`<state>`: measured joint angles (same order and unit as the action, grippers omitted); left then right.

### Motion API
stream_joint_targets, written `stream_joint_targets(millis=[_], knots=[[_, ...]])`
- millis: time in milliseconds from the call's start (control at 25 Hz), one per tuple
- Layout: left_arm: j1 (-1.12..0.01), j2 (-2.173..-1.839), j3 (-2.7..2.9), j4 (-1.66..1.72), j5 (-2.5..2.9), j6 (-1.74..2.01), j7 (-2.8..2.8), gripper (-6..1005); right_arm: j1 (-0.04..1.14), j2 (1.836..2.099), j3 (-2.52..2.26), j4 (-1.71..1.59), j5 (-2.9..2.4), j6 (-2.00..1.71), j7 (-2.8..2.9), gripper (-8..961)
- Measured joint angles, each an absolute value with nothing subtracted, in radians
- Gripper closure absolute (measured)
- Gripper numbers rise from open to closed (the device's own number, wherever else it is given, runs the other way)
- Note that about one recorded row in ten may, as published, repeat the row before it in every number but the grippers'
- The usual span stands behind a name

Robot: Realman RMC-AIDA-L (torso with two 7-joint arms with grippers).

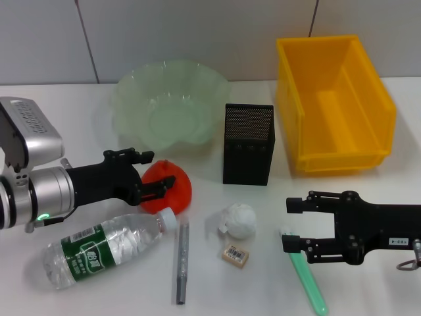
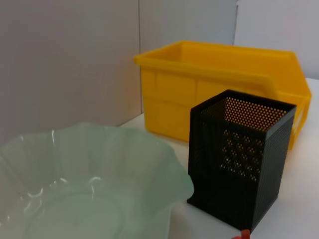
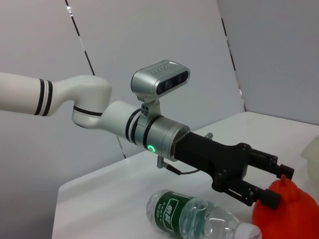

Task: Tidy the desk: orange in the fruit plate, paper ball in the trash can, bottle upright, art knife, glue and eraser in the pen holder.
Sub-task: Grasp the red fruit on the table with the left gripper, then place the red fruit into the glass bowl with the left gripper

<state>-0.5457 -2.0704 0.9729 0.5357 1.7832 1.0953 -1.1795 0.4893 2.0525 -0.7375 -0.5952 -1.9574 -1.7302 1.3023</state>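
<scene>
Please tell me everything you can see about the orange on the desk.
The orange is a glossy red-orange fruit, rounded, with a small pointed top. It sits on the white table, in front of the fruit plate and to the left of the pen holder. The left hand has its black fingers around the orange, one on each side; it is not lifted yet. The bottle cap lies close to it.

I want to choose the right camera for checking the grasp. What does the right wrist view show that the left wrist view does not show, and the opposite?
Only the right wrist view shows the left gripper, its fingers around the orange's near side, and the bottle lying flat. Only the left wrist view shows much of the fruit plate, the pen holder and the trash can. Both share the white table and a bit of the orange.
</scene>
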Motion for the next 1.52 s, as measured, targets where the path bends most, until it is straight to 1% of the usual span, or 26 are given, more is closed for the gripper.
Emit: stream_joint_targets(millis=[120, 360, 760, 880, 920, 1080, 1240, 1320, 1360, 1480, 1520], knots=[[-0.556, -2.069, 0.974, 0.519, 1.784, 1.094, -1.181, 337, 0.489, 2.052, -0.738, -0.595, -1.957, -1.730, 1.302, 187], [-0.557, -2.068, 0.967, 0.519, 1.784, 1.091, -1.181, 548, 0.489, 2.053, -0.738, -0.595, -1.957, -1.729, 1.302, 188], [-0.541, -2.066, 0.944, 0.538, 1.764, 1.104, -1.195, 737, 0.490, 2.053, -0.737, -0.595, -1.957, -1.729, 1.302, 188], [-0.516, -2.052, 0.885, 0.586, 1.747, 1.170, -1.239, 778, 0.491, 2.052, -0.736, -0.595, -1.957, -1.728, 1.303, 188], [-0.505, -2.034, 0.861, 0.617, 1.746, 1.230, -1.287, 788, 0.491, 2.052, -0.735, -0.595, -1.957, -1.724, 1.303, 188], [-0.494, -2.022, 0.801, 0.660, 1.740, 1.294, -1.352, 825, 0.491, 2.052, -0.734, -0.595, -1.957, -1.719, 1.303, 188], [-0.507, -2.031, 0.724, 0.675, 1.711, 1.326, -1.359, 854, 0.489, 2.052, -0.735, -0.595, -1.957, -1.721, 1.305, 189], [-0.522, -2.043, 0.720, 0.675, 1.692, 1.298, -1.350, 899, 0.486, 2.052, -0.735, -0.595, -1.957, -1.726, 1.306, 189], [-0.529, -2.049, 0.720, 0.674, 1.680, 1.278, -1.342, 904, 0.484, 2.052, -0.734, -0.595, -1.957, -1.727, 1.306, 189], [-0.529, -2.049, 0.720, 0.674, 1.680, 1.278, -1.342, 920, 0.483, 2.052, -0.734, -0.595, -1.957, -1.728, 1.306, 189], [-0.541, -2.061, 0.722, 0.667, 1.653, 1.230, -1.310, 925, 0.483, 2.053, -0.735, -0.595, -1.956, -1.728, 1.306, 189]])
